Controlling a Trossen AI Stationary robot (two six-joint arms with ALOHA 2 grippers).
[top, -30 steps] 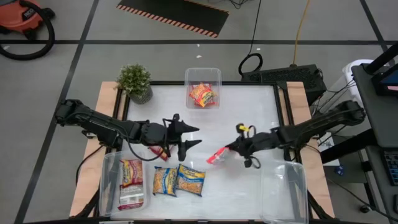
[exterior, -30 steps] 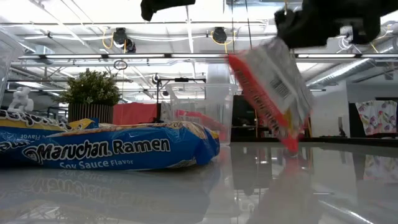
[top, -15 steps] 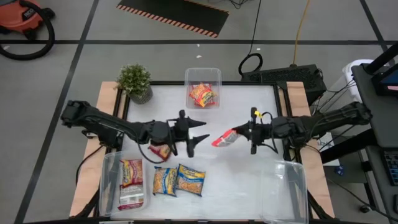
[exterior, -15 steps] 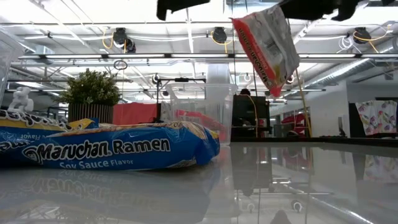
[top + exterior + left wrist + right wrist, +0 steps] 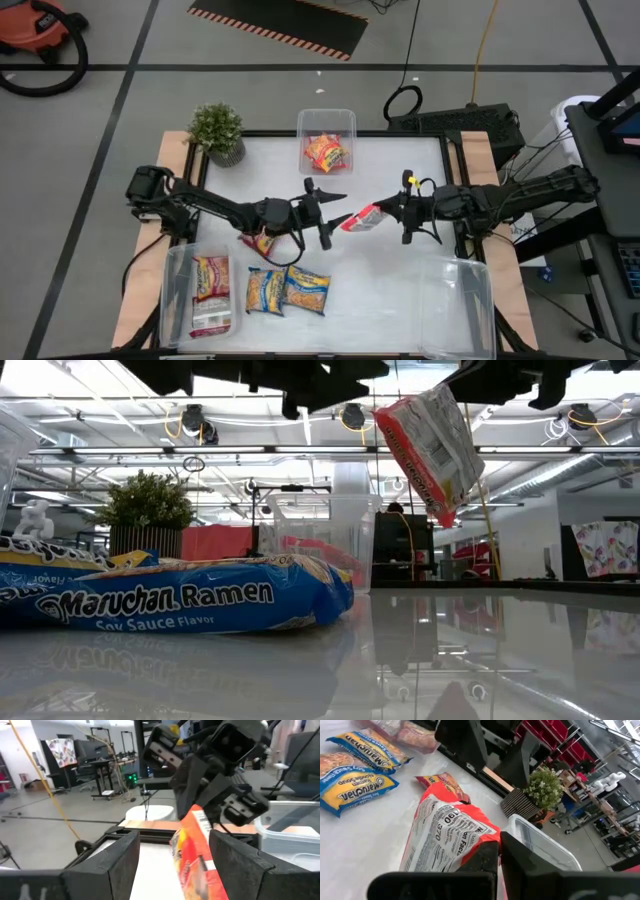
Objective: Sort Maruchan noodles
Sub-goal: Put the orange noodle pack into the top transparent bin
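Looking down from the high view: right gripper (image 5: 392, 213) pinches a red-and-white packet (image 5: 362, 219) above the glossy white table (image 5: 400, 290); left gripper (image 5: 335, 208) spread wide, just beside it. Rear bin (image 5: 327, 127) holds orange packets (image 5: 325, 153); near-left bin (image 5: 175, 295) holds two more.

Low view: arms cut off above; packet (image 5: 430, 448) hangs tilted, clear of the surface. Blue-yellow packet (image 5: 170, 596) lies left; plant (image 5: 148, 508) behind.

Left wrist: dark fingers (image 5: 107, 865) flank the packet.

Right wrist: barcode side visible.
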